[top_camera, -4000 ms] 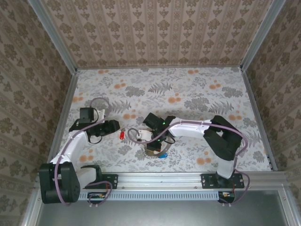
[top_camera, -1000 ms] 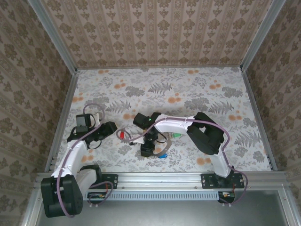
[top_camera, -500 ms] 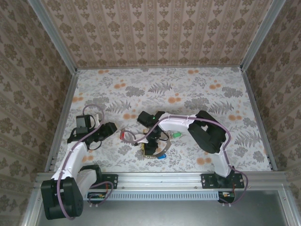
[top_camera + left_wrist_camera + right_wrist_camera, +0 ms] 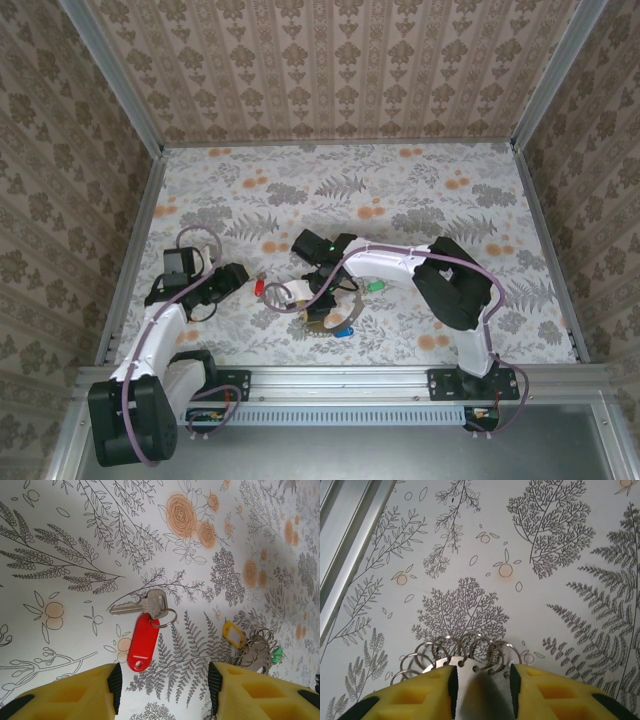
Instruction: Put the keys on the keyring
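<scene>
A silver key with a red tag (image 4: 142, 641) on a small split ring lies flat on the cloth just ahead of my left gripper (image 4: 162, 685), which is open with nothing between its fingers. From above, the red key (image 4: 260, 287) is right of the left gripper (image 4: 243, 277). The keyring (image 4: 480, 672) is a flat metal plate with several split rings along its edge. My right gripper (image 4: 481, 685) is part open over that plate, pointing down near the table's middle (image 4: 318, 316). A yellow tag (image 4: 233, 632) lies beside the keyring (image 4: 255, 647). A green key (image 4: 375, 287) and a blue key (image 4: 345, 330) lie close by.
The patterned tablecloth (image 4: 400, 200) covers a table walled on three sides. A metal rail (image 4: 400, 378) runs along the near edge, and it shows at the upper left of the right wrist view (image 4: 345, 540).
The right arm's gripper has shifted slightly over the keyring. The left arm has barely moved.
</scene>
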Controlling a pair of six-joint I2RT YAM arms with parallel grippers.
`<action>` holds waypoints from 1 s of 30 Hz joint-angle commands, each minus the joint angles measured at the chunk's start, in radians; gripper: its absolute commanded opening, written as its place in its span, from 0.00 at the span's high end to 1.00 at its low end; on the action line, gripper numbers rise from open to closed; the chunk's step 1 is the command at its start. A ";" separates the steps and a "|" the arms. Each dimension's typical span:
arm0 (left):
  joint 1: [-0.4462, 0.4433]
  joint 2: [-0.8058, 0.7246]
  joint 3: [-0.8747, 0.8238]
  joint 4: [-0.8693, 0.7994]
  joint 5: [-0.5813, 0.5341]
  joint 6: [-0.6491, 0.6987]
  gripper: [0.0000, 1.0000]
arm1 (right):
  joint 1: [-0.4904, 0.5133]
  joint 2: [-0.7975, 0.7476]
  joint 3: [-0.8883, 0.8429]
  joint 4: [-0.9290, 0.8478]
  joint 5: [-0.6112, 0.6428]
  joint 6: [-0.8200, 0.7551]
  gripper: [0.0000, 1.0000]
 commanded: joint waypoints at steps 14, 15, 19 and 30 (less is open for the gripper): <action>-0.002 -0.012 -0.013 0.014 -0.011 -0.026 0.49 | 0.074 0.105 0.067 -0.089 0.190 -0.102 0.63; -0.002 -0.013 -0.011 0.014 -0.010 -0.026 0.49 | 0.076 0.105 0.065 -0.096 0.196 -0.108 0.65; -0.001 -0.013 -0.008 0.008 -0.009 -0.022 0.49 | 0.079 0.095 0.060 -0.121 0.240 -0.134 0.69; 0.000 -0.001 -0.004 0.007 -0.012 -0.015 0.49 | 0.079 0.018 0.047 -0.088 0.281 -0.158 0.81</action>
